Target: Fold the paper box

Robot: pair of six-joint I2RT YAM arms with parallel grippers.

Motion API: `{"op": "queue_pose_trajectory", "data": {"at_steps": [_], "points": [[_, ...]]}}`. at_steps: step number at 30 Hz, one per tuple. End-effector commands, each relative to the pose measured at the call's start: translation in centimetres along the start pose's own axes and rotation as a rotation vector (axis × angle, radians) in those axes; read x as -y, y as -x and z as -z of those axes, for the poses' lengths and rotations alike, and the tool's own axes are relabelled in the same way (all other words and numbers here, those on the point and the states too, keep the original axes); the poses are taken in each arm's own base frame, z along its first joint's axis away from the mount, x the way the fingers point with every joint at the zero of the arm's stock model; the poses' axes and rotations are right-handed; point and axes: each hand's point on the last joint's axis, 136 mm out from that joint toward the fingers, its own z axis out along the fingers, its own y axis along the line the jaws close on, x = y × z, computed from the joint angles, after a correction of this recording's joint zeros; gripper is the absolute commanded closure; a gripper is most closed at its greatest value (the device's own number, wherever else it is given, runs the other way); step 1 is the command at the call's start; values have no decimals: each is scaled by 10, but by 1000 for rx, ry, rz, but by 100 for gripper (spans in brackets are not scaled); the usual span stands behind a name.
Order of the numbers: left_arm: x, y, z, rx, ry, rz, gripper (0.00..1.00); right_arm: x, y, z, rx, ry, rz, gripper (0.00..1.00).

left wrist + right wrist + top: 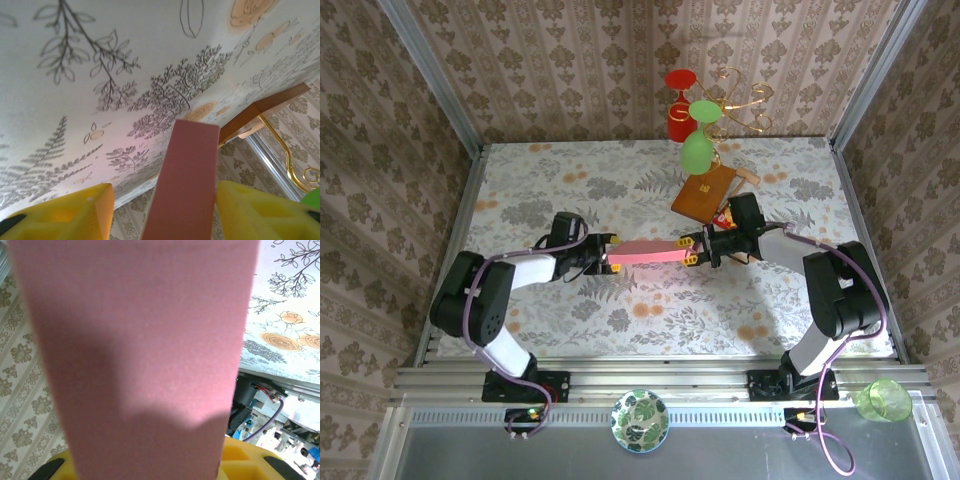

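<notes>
The pink paper box (647,252) hangs lengthwise above the middle of the table, between my two grippers. My right gripper (692,248) is shut on its right end. In the right wrist view the pink panel (135,340) covers most of the frame, and the yellow fingers (240,457) sit close against it by my right gripper (145,465). My left gripper (608,254) stands around the left end. In the left wrist view the box (187,185) runs up between the yellow fingers (95,207) of my left gripper (165,192), with a gap on each side, so this gripper is open.
A brown board (705,192) lies behind the right gripper, with a small red-yellow packet (723,217) at its near edge. A red cup (680,115), green glasses (697,150) and a gold wire stand (740,100) stand at the back. A patterned bowl (639,420) and a green cup (882,400) sit on the near ledge.
</notes>
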Motion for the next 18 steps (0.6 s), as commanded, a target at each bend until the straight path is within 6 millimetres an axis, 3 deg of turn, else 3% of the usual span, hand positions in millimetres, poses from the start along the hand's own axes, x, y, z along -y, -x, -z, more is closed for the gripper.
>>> {"op": "queue_pose_trajectory", "data": {"at_steps": [1, 17, 18], "points": [[10, -6, -6, -37, -46, 4, 47, 0, -3, 0, -38, -15, -10, 74], [10, -29, 3, -45, -58, -1, 62, 6, 23, -11, -26, -22, -30, 74], [4, -39, -1, -60, -37, -15, 64, 6, 24, -11, -26, -22, -33, 74]]}}
